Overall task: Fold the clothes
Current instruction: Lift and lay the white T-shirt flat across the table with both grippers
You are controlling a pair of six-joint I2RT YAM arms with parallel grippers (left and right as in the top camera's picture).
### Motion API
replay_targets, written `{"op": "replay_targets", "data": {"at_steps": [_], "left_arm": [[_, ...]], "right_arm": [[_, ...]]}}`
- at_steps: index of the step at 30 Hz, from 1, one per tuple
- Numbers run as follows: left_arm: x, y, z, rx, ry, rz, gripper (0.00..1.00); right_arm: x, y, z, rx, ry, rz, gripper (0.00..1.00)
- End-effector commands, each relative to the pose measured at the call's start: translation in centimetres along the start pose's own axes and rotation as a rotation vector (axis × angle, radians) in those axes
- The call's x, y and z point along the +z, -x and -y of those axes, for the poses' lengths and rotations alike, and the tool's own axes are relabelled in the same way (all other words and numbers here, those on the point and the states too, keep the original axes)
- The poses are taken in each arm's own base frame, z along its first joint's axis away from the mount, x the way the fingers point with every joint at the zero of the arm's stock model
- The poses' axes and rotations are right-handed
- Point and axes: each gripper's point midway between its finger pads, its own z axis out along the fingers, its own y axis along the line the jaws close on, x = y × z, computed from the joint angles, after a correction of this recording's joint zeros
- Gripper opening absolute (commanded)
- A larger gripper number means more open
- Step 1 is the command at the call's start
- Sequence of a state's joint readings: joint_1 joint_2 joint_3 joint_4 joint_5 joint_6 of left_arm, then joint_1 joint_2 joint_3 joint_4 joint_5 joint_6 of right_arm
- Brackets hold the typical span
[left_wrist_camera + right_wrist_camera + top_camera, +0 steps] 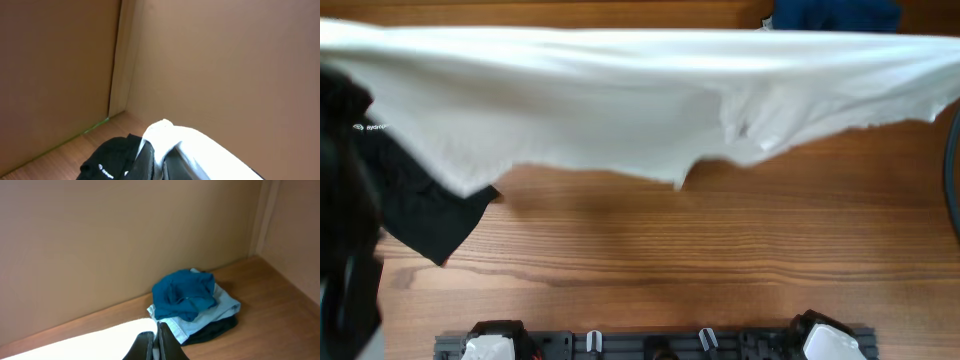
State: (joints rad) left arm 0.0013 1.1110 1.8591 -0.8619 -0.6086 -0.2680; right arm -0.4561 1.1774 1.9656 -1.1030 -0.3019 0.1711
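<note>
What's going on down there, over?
Left gripper and right gripper both shut on the white T-shirt, stretched aloft between them. Black shirt on table below, left side.

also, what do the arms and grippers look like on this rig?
Right gripper: two slim dark fingers, tapering to the tips. Left gripper: dark too, only partly visible. Left base and right base: black housings with white caps, on a black rail. Dark cable at the right edge, no markings visible.
</note>
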Motion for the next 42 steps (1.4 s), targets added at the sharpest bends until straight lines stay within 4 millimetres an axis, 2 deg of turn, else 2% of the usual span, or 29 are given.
{"op": "replay_targets", "data": {"at_steps": [1, 4, 8, 10, 14, 17, 20, 24, 27, 30, 36, 38, 42], "left_arm": [[-3.6, 1.7, -2.2, -0.036, -0.018, 0.042, 0.04], [-4.4, 1.2, -3.0, -0.021, -0.01, 0.024, 0.04], [-3.7, 0.1, -2.9, 0.008, 0.007, -0.017, 0.04], [-2.4, -0.8, -2.3, 0.033, 0.019, -0.051, 0.04], [1.0, -3.4, -0.7, 0.093, 0.049, -0.135, 0.04], [4.4, -6.2, 0.7, 0.148, 0.078, -0.212, 0.04], [8.5, -9.8, 1.4, 0.207, 0.132, -0.301, 0.04], [13.5, -14.9, 1.7, 0.242, 0.199, -0.407, 0.04], [16.9, -18.7, 2.3, 0.274, 0.214, -0.472, 0.04], [20.1, -22.5, 3.1, 0.298, 0.221, -0.51, 0.04], [26.5, -30.7, 5.8, 0.284, 0.152, -0.559, 0.04], [28.5, -33.0, 6.3, 0.275, 0.145, -0.547, 0.04], [30.8, -36.3, 6.6, 0.269, 0.142, -0.537, 0.04]], "right_arm": [[-2.6, 0.8, 0.3, -0.003, -0.049, 0.062, 0.04], [-3.8, 0.9, -0.1, -0.018, -0.045, 0.086, 0.04], [-4.0, 1.1, -0.2, -0.034, -0.044, 0.098, 0.04], [-3.1, 0.9, 0.1, -0.029, -0.047, 0.076, 0.04], [0.1, 0.1, 0.6, -0.035, -0.022, -0.005, 0.04], [4.0, -1.2, 1.0, -0.026, 0.033, -0.102, 0.04], [9.1, -3.3, 1.4, -0.011, 0.074, -0.221, 0.05], [16.2, -7.0, 0.2, -0.023, 0.138, -0.36, 0.05], [21.8, -10.5, -0.9, -0.038, 0.164, -0.447, 0.04], [27.3, -14.8, -2.0, -0.063, 0.173, -0.524, 0.04], [37.1, -23.4, -3.8, -0.061, 0.205, -0.588, 0.04], [39.5, -25.4, -4.2, -0.061, 0.217, -0.579, 0.04], [41.8, -27.1, -4.6, -0.068, 0.234, -0.555, 0.04]]}}
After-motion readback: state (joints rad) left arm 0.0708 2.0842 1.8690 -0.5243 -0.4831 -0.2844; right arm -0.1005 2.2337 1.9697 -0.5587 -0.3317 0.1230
